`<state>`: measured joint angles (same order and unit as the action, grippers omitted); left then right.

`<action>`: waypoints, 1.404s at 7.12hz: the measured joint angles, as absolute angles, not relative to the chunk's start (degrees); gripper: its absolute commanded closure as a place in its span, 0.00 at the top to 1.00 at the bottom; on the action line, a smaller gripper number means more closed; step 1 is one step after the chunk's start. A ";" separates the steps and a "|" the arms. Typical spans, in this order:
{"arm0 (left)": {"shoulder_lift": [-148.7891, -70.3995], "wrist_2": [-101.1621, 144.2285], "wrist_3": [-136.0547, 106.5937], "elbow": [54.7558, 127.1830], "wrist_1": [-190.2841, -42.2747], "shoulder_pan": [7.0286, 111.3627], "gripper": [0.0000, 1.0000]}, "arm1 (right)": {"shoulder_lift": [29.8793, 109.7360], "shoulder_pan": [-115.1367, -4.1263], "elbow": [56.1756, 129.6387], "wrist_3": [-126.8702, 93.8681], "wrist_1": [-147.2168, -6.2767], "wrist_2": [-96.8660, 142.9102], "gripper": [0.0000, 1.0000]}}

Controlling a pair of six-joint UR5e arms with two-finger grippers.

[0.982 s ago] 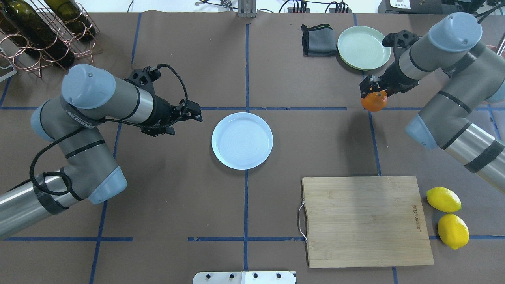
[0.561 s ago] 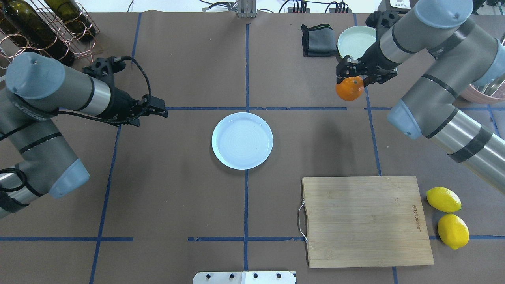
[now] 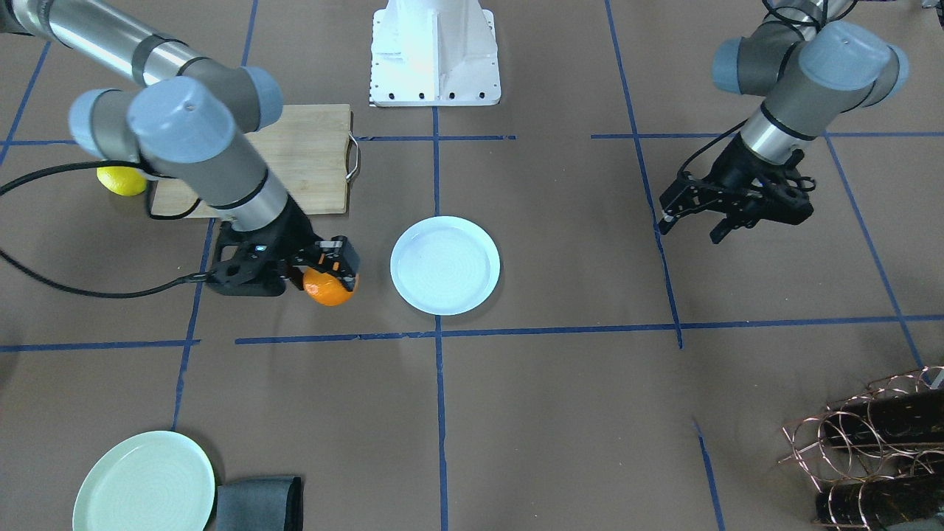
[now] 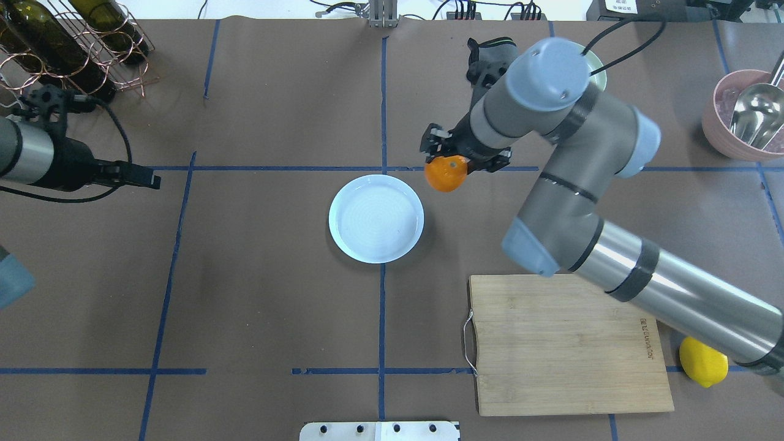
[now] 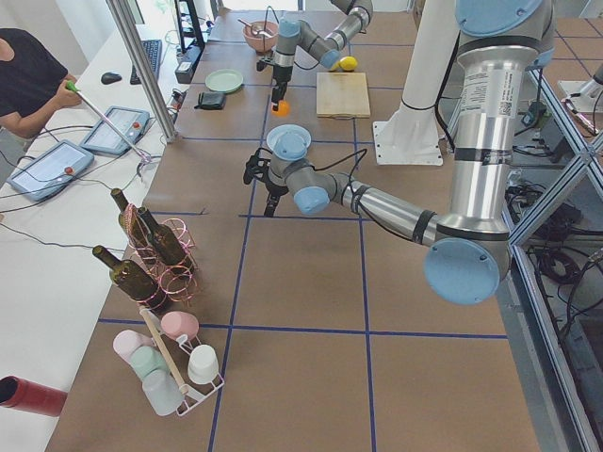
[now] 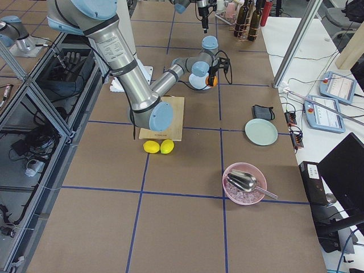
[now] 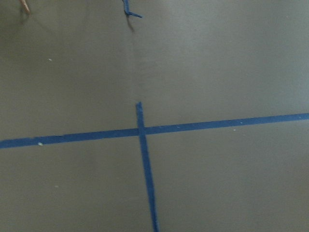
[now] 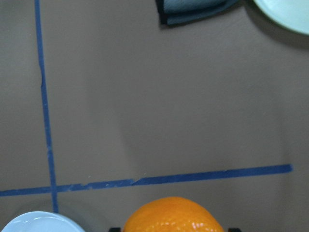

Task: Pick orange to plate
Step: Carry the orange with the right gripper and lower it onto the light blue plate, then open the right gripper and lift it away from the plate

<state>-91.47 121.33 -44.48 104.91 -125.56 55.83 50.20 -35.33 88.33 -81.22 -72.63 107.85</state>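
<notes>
Orange mandarin-sized fruit clamped in the right gripper [image 4: 449,162], not yet over the plate [image 4: 376,245].
The orange [image 4: 446,174] hangs just beside the plate's far right rim. Plate centre lies leftward and nearer the robot's base. Right arm is the nearer. Left gripper [image 3: 690,218], jaws apart and empty, stands well apart.

Our right arm [image 4: 569,202] reaches in over the middle of the table with its elbow sharply bent and its wrist turned downward, and our right gripper [image 4: 446,164] is clamped on the orange [image 4: 446,176]. Our left arm [image 3: 782,110] sits out toward its own side of the table. There our left gripper [image 3: 689,221] angles downward, fingers spread, holding nothing.
</notes>
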 measured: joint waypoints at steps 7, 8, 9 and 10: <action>-87.11 127.91 -27.11 103.30 -126.94 62.05 1.00 | 42.41 -28.86 81.85 -81.80 -77.48 101.18 1.00; -86.86 127.85 -25.39 101.81 -126.85 62.41 1.00 | 42.54 -29.40 85.24 -80.21 -83.38 101.39 1.00; -86.84 127.83 -24.61 100.25 -126.55 63.41 1.00 | 42.80 -30.64 89.86 -76.51 -91.46 101.61 1.00; -86.78 127.87 -24.18 99.11 -126.25 64.92 1.00 | 43.62 -32.92 95.32 -71.02 -100.51 102.12 1.00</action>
<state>-86.78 127.87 -24.18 99.11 -126.25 64.92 43.62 -32.92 95.32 -71.02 -100.51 102.12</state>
